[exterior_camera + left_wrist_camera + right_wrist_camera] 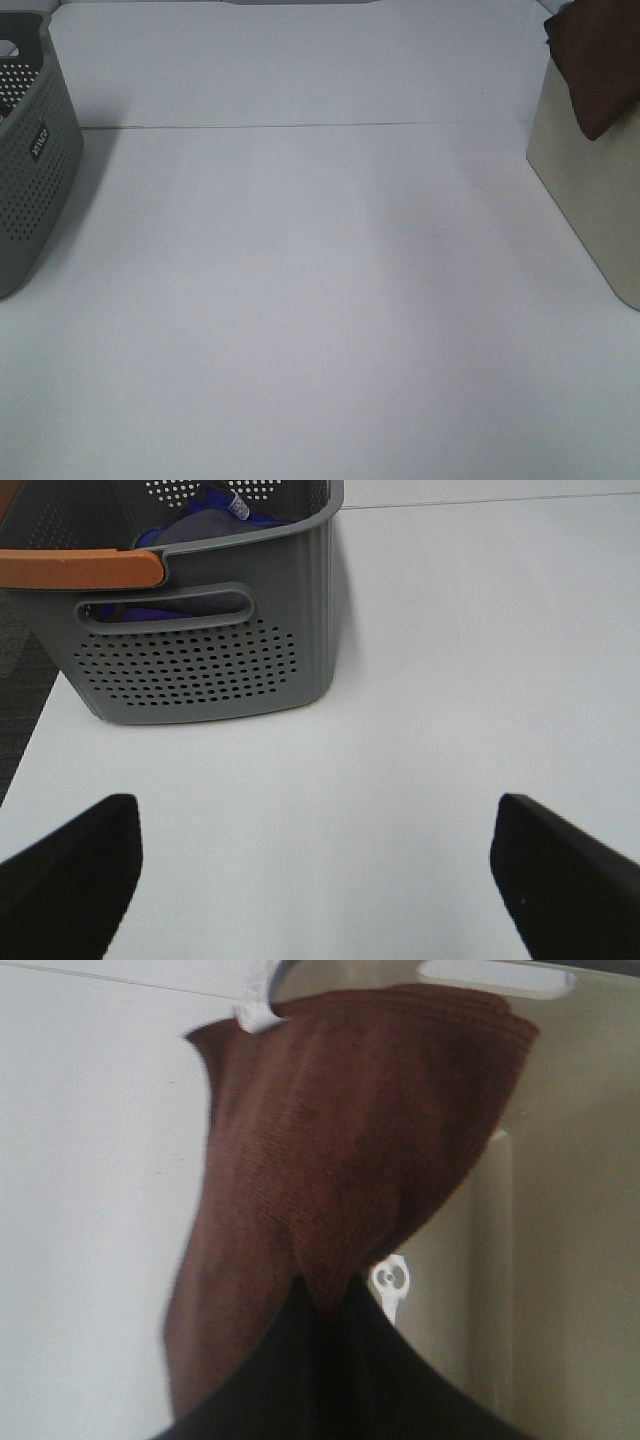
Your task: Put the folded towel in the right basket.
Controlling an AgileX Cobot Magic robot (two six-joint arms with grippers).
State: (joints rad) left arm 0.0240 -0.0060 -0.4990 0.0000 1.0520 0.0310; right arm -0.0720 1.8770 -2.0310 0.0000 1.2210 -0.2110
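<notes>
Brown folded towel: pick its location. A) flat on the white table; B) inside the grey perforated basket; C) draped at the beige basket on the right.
C: the brown folded towel hangs at the top edge of the beige basket, pinched in the right arm's fingers.

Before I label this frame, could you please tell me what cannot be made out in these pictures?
- Right basket inside: cut off by the exterior view's edge; the towel blocks part of it in the right wrist view.
- Right gripper: merges into one dark blur at the towel; outside the exterior view.
- Grey basket contents: mostly behind its wall in the left wrist view.
</notes>
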